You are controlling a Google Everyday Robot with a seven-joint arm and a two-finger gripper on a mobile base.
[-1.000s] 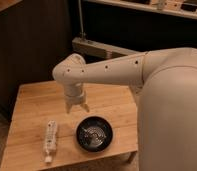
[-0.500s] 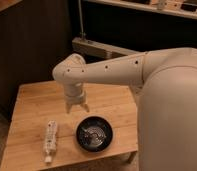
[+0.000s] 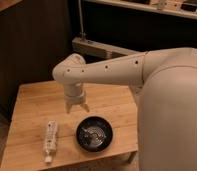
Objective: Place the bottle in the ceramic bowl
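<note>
In the camera view, the gripper [image 3: 77,107] hangs over the wooden table [image 3: 32,102], its fingers [image 3: 68,107] spread apart and empty. Nearer me than the fingers, the bottle [image 3: 50,139] lies flat off to their left as I look. The ceramic bowl [image 3: 94,134] sits to their right, apart from the bottle.

bottle [image 3: 50,140]: slim, whitish, lying flat on desk [image 3: 32,105], near the bowl, not touching
ceramic bowl [image 3: 94,134]: glossy black, upright
pincer [image 3: 77,106]: above desk, behind both

Gripper [image 3: 77,108], jaws apart, hangs over table [image 3: 34,100] behind bottle [image 3: 50,140] and bowl [image 3: 94,135].
</note>
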